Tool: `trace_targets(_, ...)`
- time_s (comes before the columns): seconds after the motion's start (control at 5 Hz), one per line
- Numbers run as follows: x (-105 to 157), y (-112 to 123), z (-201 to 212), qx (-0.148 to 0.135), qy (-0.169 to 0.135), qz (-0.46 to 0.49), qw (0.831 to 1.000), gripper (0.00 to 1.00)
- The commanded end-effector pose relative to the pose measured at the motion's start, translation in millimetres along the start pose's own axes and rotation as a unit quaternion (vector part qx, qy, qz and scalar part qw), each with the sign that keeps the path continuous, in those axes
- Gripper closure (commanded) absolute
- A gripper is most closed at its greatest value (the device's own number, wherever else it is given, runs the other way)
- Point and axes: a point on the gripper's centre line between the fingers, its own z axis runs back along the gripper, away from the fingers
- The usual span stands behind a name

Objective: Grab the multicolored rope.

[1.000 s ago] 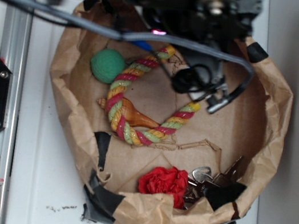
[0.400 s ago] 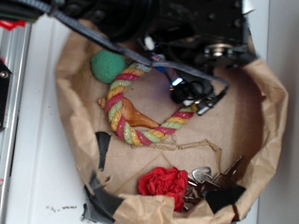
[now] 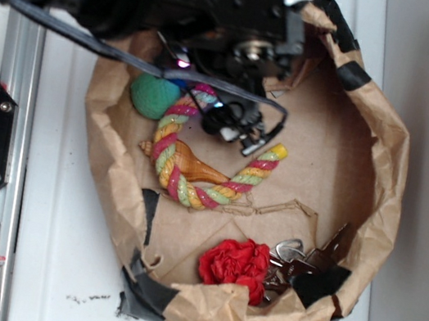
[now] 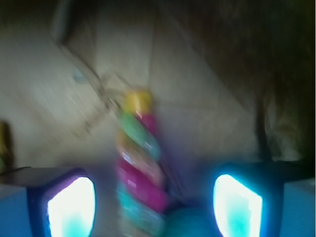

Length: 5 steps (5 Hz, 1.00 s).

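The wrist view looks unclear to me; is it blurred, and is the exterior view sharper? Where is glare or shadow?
Wrist view: strongly blurred, the multicolored rope smeared, two finger pads glowing with overexposed cyan-white light. Exterior view: much sharper, the rope and the red cloth flower crisp, but the dark arm over the paper bag is underexposed and a little soft.

Focus: blurred throughout.
Multicolored rope (image 4: 139, 163): runs up the middle, yellow tip on top, then green, pink and teal twists.
Gripper (image 4: 153, 200): two glowing pads (image 4: 71, 206) at the lower corners, spread apart, rope between them, touching neither.
Surface: brown paper floor (image 4: 207, 113), creased, darker toward upper right.
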Motion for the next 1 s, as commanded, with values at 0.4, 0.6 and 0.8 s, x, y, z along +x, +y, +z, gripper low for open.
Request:
trace_targets(0.4,4,-10,-27,0.012,0.007,-0.043,0.999,0.00)
trace_targets(0.6,-1,-25,-39,0.021,0.039,-0.048,0.998,0.00)
trace_targets(0.8,-10,-27,-43,0.021,0.034,-0.046,0.998,1.00)
